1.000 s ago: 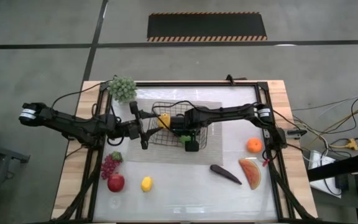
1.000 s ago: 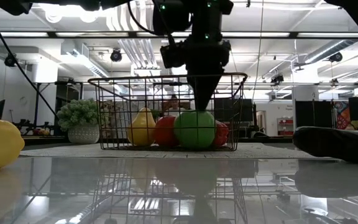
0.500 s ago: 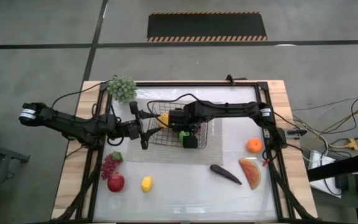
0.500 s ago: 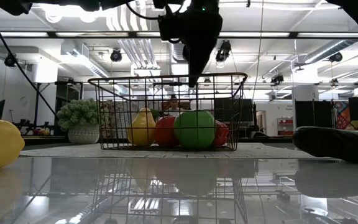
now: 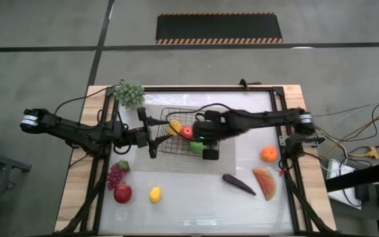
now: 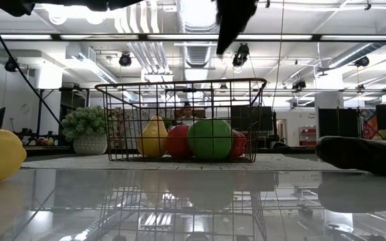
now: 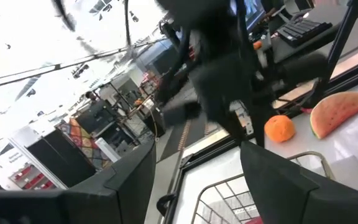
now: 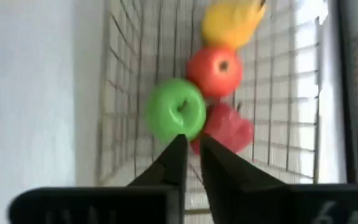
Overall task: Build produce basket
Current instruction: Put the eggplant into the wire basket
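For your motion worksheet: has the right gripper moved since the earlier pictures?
Yes. The right gripper has risen out of the basket, clear above its rim, leaving the green fruit inside.

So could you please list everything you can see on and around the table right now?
basket: one, dark wire, middle of the table
pear: one, yellow, in the basket
apple: one, red, in the basket
green fruit: one, in the basket
pepper: one, red, in the basket
grapes: one dark-red bunch, front left
second apple: one, red, front left
lemon: one, yellow, front left
eggplant: one, purple, front right
watermelon slice: one, front right
orange: one, right side
pale green bunch: one, back left corner
left gripper: at the basket's left side
right gripper: shut, above the basket
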